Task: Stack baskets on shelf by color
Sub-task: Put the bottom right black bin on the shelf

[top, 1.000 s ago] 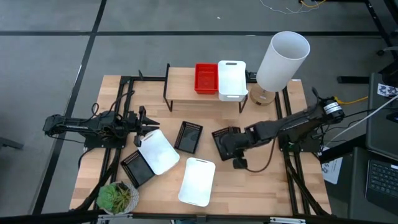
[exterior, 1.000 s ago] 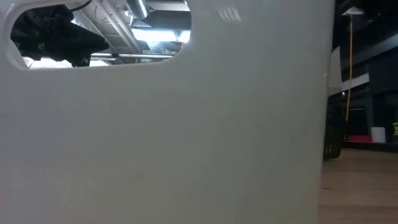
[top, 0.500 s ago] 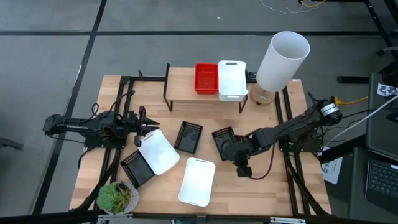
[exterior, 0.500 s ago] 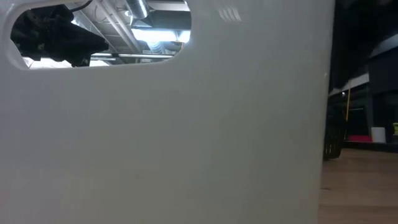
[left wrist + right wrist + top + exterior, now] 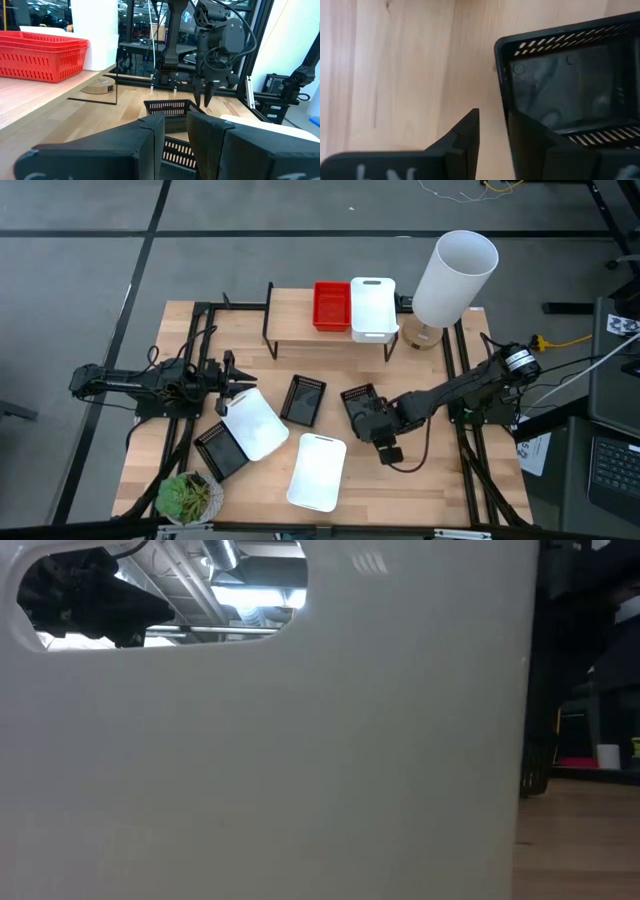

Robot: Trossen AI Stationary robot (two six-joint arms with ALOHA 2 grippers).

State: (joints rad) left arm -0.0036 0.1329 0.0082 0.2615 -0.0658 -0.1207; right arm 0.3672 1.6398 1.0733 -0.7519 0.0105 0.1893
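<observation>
The right gripper [image 5: 372, 420] hangs low over the right-hand black basket [image 5: 360, 406] at mid-worktop, its fingers [image 5: 465, 135] a narrow gap apart and straddling that basket's wall, one outside on the wood and one inside the tray. Nothing is pinched yet, as far as the right wrist view shows.

The shelf [image 5: 300, 320] stands at the far edge of the worktop [image 5: 440, 480], carrying a red basket [image 5: 331, 306] and, touching it on the right, a white basket [image 5: 372, 307]; the shelf's left end is bare. A second black basket [image 5: 303, 399] lies just left of centre and a third [image 5: 220, 448] at the near left, partly under a white basket [image 5: 254, 423]. Another white basket [image 5: 318, 471] sits at the near centre.

The left gripper [image 5: 232, 377] waits at the left, beside that overlapping white basket, its fingers [image 5: 150, 131] nearly together and holding nothing.

To do the pickup well, the right fingers should likely sink further so the wall sits deep between them, then close squarely on it, since a thin rim could twist or slip. A level lift would help clear the neighbouring black basket before the carry to the shelf's bare left end.
</observation>
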